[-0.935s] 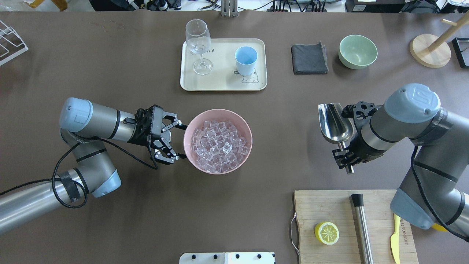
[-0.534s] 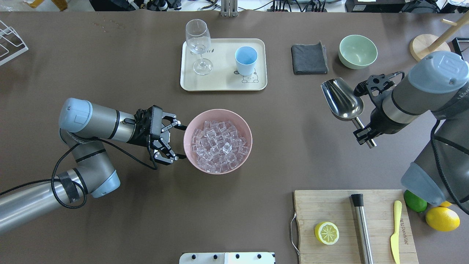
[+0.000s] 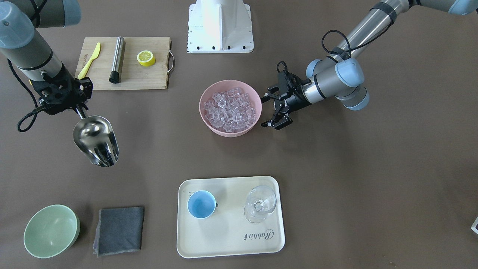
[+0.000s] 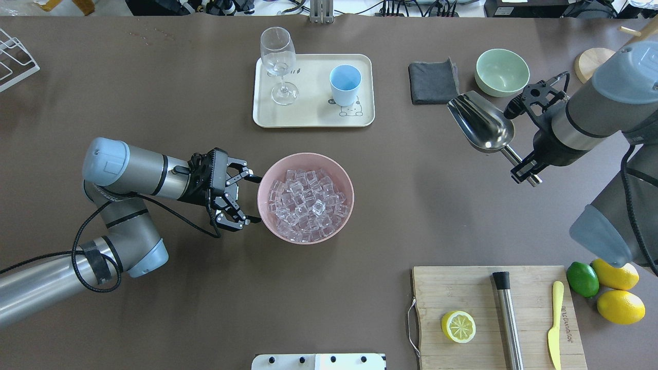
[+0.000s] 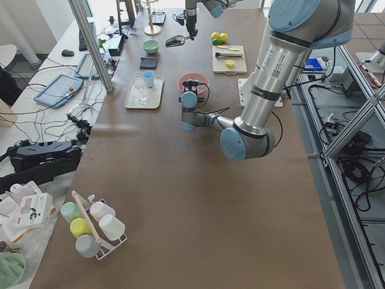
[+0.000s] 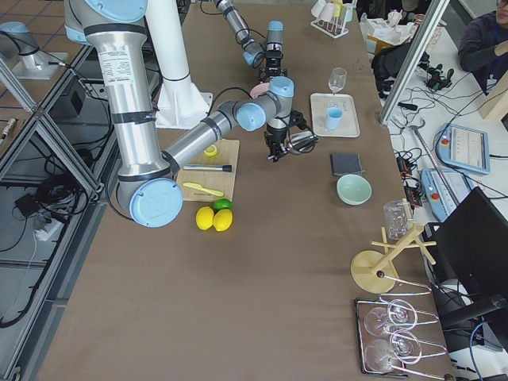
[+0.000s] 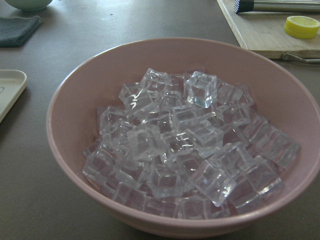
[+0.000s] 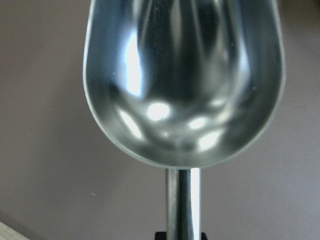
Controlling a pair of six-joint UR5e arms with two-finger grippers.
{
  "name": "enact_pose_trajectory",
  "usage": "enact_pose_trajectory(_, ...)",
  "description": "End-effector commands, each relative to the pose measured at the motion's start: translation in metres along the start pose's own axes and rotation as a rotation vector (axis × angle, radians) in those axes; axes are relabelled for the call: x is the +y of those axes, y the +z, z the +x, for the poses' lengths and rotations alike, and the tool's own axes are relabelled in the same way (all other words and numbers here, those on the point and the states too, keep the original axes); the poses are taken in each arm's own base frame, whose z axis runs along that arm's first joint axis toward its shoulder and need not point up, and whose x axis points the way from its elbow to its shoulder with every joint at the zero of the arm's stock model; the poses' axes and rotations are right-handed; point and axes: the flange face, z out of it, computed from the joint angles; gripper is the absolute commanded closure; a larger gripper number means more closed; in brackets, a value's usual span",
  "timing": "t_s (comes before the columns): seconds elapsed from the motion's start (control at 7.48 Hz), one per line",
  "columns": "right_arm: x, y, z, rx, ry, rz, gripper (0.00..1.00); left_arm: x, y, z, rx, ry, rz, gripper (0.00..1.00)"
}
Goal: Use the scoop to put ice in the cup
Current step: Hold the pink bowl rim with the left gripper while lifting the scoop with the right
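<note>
Steel scoop [image 4: 482, 123] gleams empty, thin handle pinched by the right tool [image 4: 525, 169]; left tool [image 4: 252, 199] spread beside the bowl [image 4: 347, 180] of ice [image 4: 308, 203].

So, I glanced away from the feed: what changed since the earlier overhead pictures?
The right gripper, jaws shut on the empty scoop, carried it away from the robot, toward the green bowl. Left gripper, pink bowl, ice and cup stayed put.
</note>
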Motion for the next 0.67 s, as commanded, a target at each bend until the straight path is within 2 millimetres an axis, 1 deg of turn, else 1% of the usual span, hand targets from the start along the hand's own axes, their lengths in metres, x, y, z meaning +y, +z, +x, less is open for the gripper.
enact_pose_trajectory(0.0,-0.011,-0.022,-0.028,-0.056,-0.143,0.006,1.00,0.001,0.000,0.000,0.000,0.000,0.000,0.02)
enact_pose_trajectory(0.13,-0.021,-0.025,-0.049,-0.059,-0.165,-0.043,1.00,0.001,0.000,0.000,0.000,0.000,0.000,0.02)
enact_pose_trajectory(0.27,-0.031,-0.041,-0.078,-0.051,-0.185,-0.106,1.00,0.001,0.000,0.000,0.000,0.000,0.000,0.02)
enact_pose_trajectory(0.4,-0.032,-0.057,-0.092,-0.043,-0.205,-0.135,1.00,0.001,0.000,0.000,0.000,0.000,0.000,0.02)
enact_pose_trajectory(0.53,-0.030,-0.060,-0.098,-0.041,-0.229,-0.130,1.00,0.001,0.000,0.000,0.000,0.000,0.000,0.02)
